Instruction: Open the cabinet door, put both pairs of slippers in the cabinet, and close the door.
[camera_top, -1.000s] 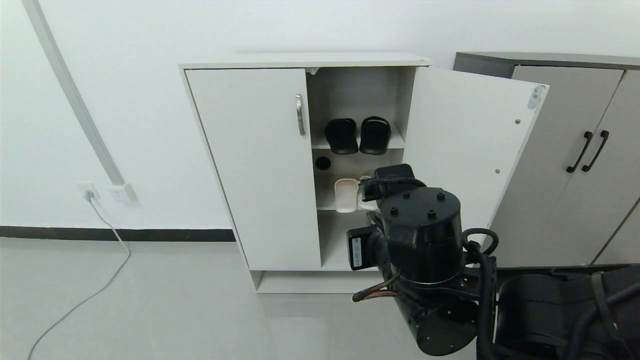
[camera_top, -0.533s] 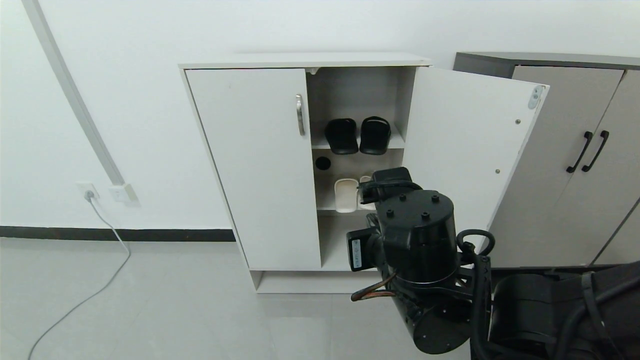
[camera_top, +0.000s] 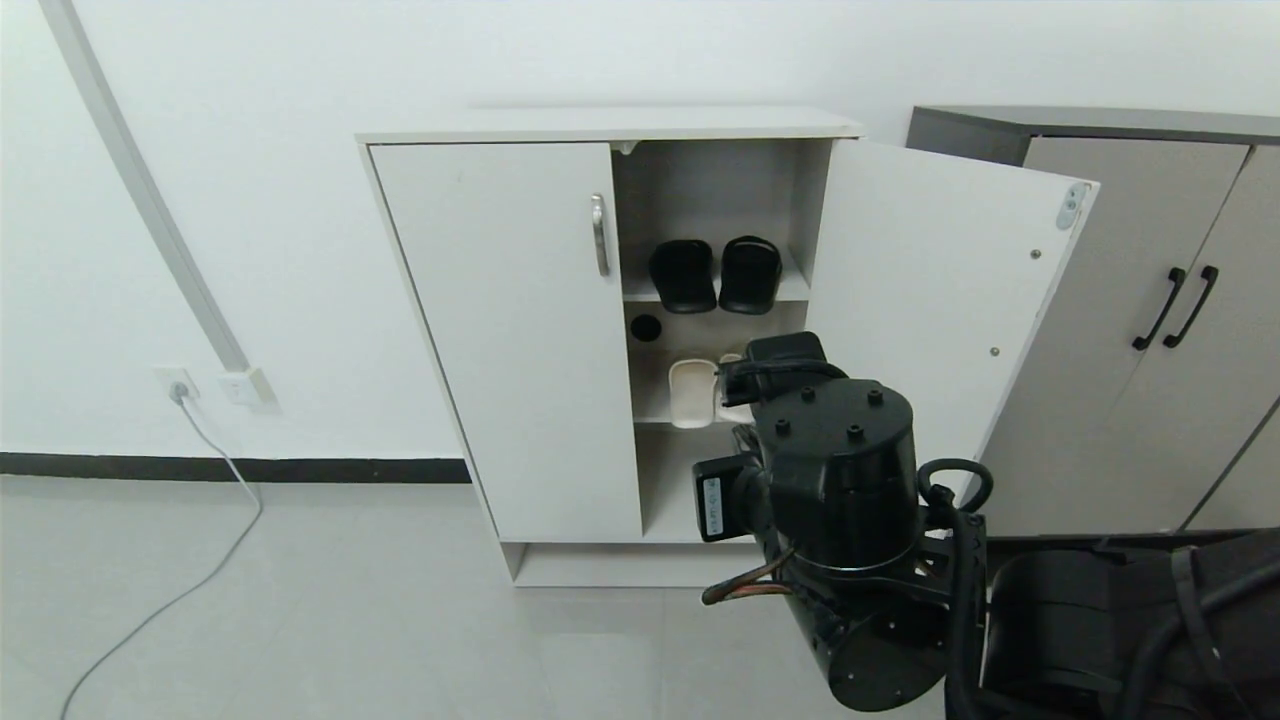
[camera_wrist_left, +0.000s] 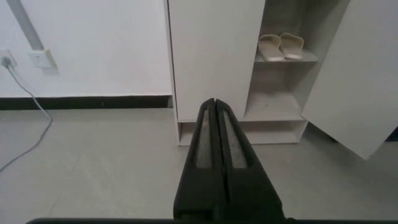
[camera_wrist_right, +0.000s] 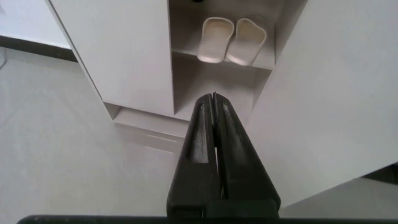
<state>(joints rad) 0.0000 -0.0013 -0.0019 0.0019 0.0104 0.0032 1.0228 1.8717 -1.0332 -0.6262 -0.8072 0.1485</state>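
White laminate cabinet (camera_top: 510, 330), door (camera_top: 930, 300) open, rounded black slippers (camera_top: 715, 272) on upper shelf (camera_top: 640, 293), cream slippers (camera_wrist_right: 231, 40) on middle shelf (camera_top: 648, 418), left gripper (camera_wrist_left: 214, 106) and right gripper (camera_wrist_right: 213, 99), flat fingers pressed together.

1. The cabinet (camera_top: 610, 122) is white and low, with two doors. It stands on the floor against the wall.
2. The left door (camera_top: 510, 330) is shut, with a silver handle (camera_top: 599, 234) upright near its inner edge.
3. The right door (camera_top: 920, 290) is swung wide open, its plain inner face showing.
4. The black slippers (camera_top: 683, 273) sit as a pair on the upper shelf (camera_top: 790, 290) in the open half. They lie side by side, soles down, close together.
5. The white slippers (camera_top: 692, 392) (camera_wrist_left: 271, 47) (camera_wrist_right: 214, 38), cream in tone, sit on the shelf just below the black pair. They also lie side by side and soles down, near the shelf's front edge.
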